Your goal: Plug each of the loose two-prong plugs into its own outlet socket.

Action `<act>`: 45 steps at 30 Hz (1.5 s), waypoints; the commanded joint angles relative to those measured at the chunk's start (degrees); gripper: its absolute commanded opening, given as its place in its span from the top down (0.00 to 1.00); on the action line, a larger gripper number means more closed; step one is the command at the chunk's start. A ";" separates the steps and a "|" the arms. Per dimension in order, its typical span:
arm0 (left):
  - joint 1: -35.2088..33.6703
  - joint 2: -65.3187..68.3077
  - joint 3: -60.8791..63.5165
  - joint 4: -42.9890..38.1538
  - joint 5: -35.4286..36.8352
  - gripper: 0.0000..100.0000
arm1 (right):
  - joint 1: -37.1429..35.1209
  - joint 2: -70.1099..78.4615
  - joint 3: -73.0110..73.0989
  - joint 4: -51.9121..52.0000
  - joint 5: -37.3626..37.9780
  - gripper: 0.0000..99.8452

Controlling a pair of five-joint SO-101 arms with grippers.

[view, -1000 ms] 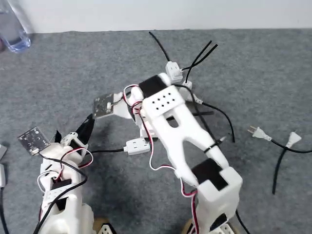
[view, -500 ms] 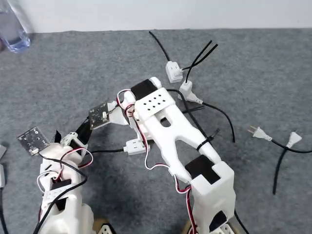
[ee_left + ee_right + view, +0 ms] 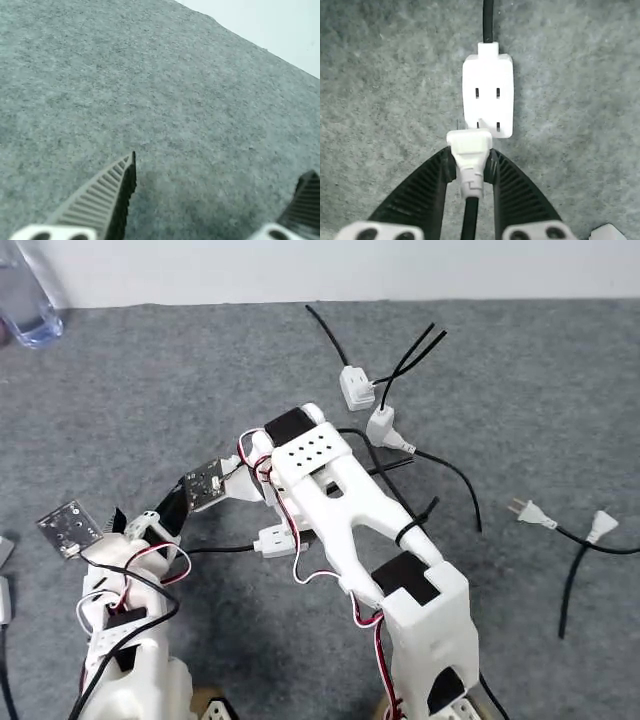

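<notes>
At the outlet socket (image 3: 488,95), right gripper (image 3: 470,159) clamps a plug (image 3: 469,142), prongs obscured; left gripper (image 3: 220,167) spread.

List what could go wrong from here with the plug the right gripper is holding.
1. The plug in the right gripper sits off to one side of the nearest slot pair of the outlet block. Its prongs may hit the face instead of entering.
2. The outlet block lies loose on the carpet. The left gripper hangs open over bare carpet, not bracing it, so a push could slide the block away.

Overhead view, right wrist close over outlet socket (image 3: 488,95)
</notes>
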 commanded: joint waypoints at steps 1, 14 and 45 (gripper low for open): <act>-0.35 -0.44 -0.22 -1.49 0.35 0.54 | 0.75 -1.27 -3.25 -0.57 1.14 0.99; -0.35 -0.44 -0.22 -1.49 0.35 0.54 | 2.77 -1.36 -3.25 -3.30 2.64 0.99; -0.35 -0.44 -0.22 -1.49 0.35 0.54 | -2.42 5.58 -2.90 -5.05 -0.70 0.99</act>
